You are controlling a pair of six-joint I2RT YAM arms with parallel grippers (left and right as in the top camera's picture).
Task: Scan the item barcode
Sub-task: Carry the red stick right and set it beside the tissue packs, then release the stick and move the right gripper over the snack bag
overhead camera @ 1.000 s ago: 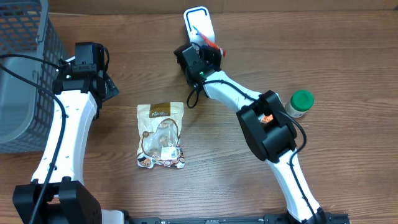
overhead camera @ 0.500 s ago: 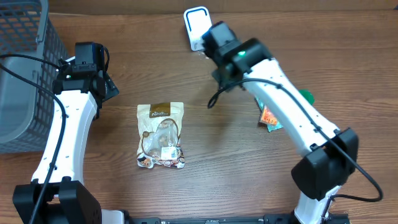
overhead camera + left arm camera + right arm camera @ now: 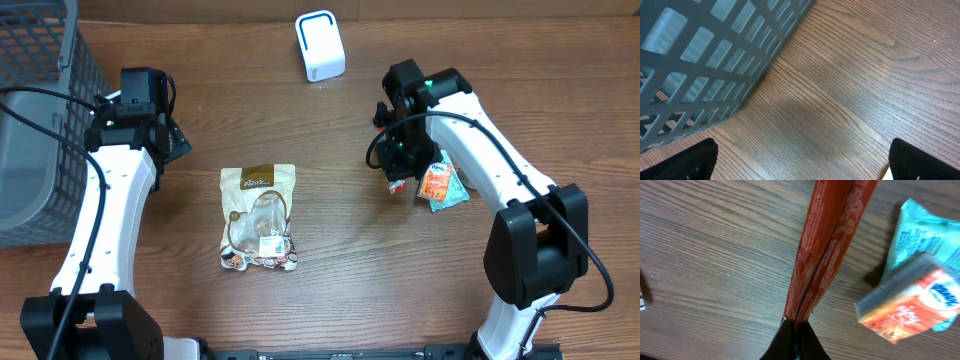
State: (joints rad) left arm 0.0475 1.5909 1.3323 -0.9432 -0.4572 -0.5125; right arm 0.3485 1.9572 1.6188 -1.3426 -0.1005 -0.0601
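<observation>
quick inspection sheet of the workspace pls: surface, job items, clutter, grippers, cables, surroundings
surface: wooden table, no spills seen
job's things: white scanner at the far edge; red packet pinched at one end
clutter: snack bag flat mid-table; orange and teal packs beside the right gripper
grippers: left gripper open, empty; right gripper shut on the red packet
cables: black cable running to the left arm
surroundings: grey basket at the left
</observation>
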